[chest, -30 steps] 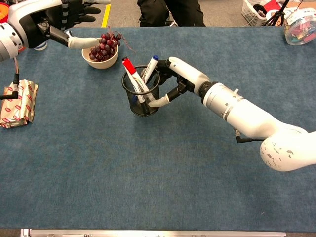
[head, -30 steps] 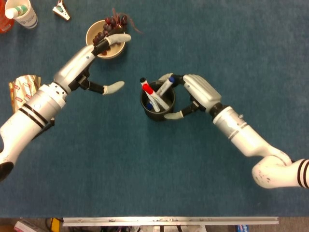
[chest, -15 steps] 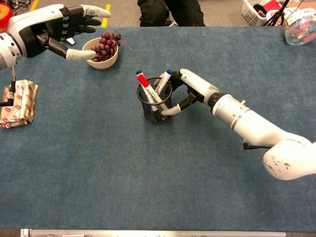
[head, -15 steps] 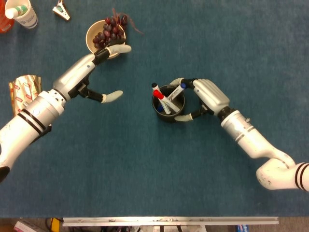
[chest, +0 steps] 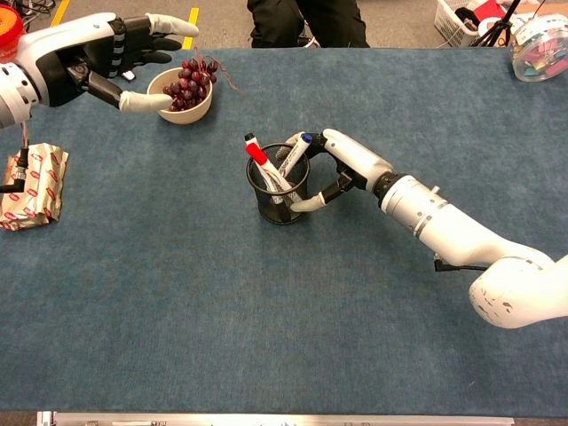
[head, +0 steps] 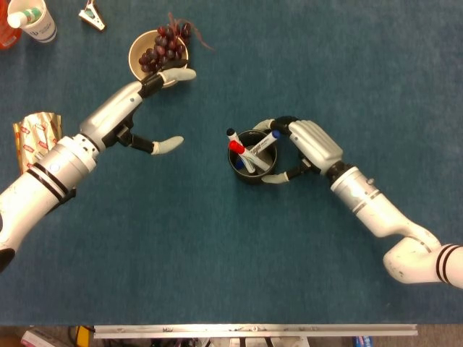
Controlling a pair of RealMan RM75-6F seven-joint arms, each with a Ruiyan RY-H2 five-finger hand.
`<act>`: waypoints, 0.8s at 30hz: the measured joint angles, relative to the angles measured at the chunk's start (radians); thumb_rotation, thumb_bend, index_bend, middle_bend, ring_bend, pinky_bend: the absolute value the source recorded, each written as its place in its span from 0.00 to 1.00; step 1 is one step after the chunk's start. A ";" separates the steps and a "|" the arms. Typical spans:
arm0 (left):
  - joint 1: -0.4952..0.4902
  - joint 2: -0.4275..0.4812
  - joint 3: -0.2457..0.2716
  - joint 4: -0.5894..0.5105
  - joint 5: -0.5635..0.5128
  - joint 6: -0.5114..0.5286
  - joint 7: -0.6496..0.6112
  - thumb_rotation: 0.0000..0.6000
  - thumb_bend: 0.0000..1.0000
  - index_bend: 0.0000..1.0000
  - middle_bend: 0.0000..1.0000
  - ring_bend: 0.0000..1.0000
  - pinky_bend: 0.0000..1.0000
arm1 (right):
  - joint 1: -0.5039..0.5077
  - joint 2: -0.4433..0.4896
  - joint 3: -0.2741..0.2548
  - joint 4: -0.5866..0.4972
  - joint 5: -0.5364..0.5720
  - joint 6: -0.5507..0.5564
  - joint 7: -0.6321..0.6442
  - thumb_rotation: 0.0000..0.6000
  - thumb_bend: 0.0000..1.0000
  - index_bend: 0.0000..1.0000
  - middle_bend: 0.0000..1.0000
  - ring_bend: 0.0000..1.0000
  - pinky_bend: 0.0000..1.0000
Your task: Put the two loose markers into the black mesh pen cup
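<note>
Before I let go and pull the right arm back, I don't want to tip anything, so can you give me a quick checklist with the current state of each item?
1. Both markers inside the black mesh pen cup: ok; the red-capped marker and the blue-capped marker stand in it.
2. Cup upright on the table: ok.
3. Right robot hand free of the cup: not ok; its fingers wrap around the cup's side.
4. Right robot hand off the blue-capped marker: cannot tell; a fingertip lies right at the blue cap.
5. Left robot hand out of the way: ok; it is open near the bowl of grapes, far from the cup.
</note>
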 measured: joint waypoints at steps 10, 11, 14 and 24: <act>-0.003 -0.002 0.008 0.004 0.004 -0.001 -0.004 1.00 0.27 0.11 0.00 0.00 0.00 | -0.006 -0.008 -0.016 0.024 -0.012 0.009 0.014 1.00 0.00 0.45 0.37 0.24 0.16; -0.003 -0.002 0.008 0.004 0.004 -0.001 -0.005 1.00 0.27 0.11 0.00 0.00 0.00 | -0.007 -0.009 -0.016 0.025 -0.012 0.011 0.016 1.00 0.00 0.45 0.37 0.24 0.16; -0.003 -0.001 0.010 0.003 0.004 0.000 -0.005 1.00 0.27 0.11 0.00 0.00 0.00 | -0.010 -0.010 -0.019 0.030 -0.014 0.015 0.021 1.00 0.00 0.43 0.36 0.23 0.14; -0.005 -0.008 0.011 0.008 0.000 0.000 -0.004 1.00 0.27 0.11 0.00 0.00 0.00 | -0.012 0.010 -0.030 0.026 -0.026 0.023 0.017 1.00 0.00 0.24 0.26 0.14 0.06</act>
